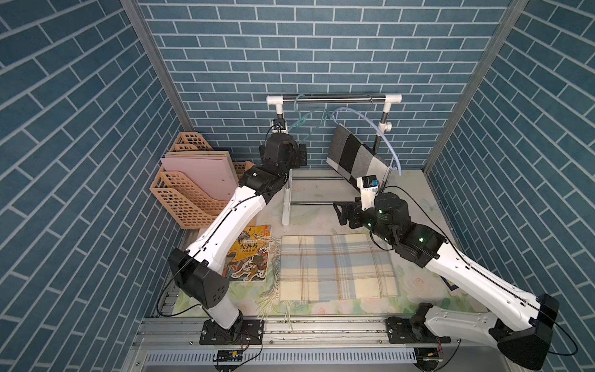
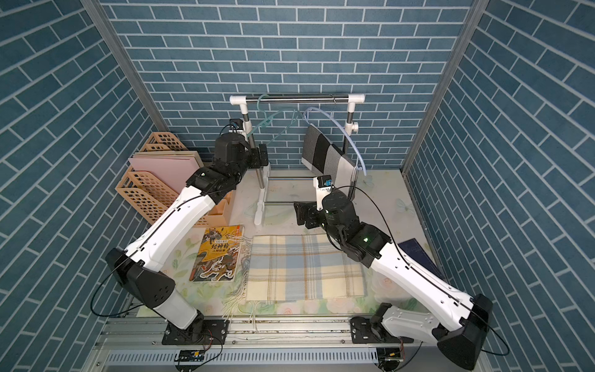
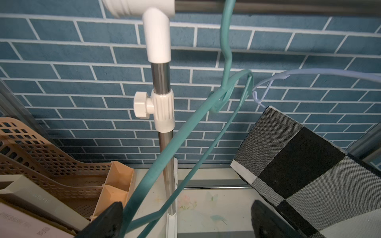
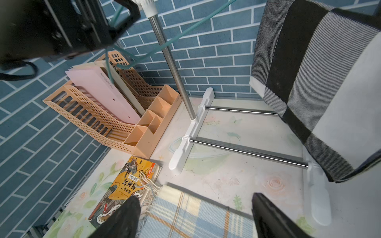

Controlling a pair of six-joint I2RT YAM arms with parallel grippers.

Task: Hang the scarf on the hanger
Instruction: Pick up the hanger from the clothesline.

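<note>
**Far left:** the left gripper [image 3: 186,221] is raised at the rack [image 1: 335,99], jaws spread and gripping nothing. The lower arm of the green hanger [image 3: 165,152] passes between them, just beside one finger.

**Near centre:** the plaid scarf [image 1: 335,267] is laid flat on the table [image 1: 322,193], ungrasped.

**Right:** the right gripper [image 1: 340,213] is held released above the scarf's far edge.

The step in hand is judged to be the approach. Next, the hanger must be steadied and the scarf's edge pinched and lifted.
</note>
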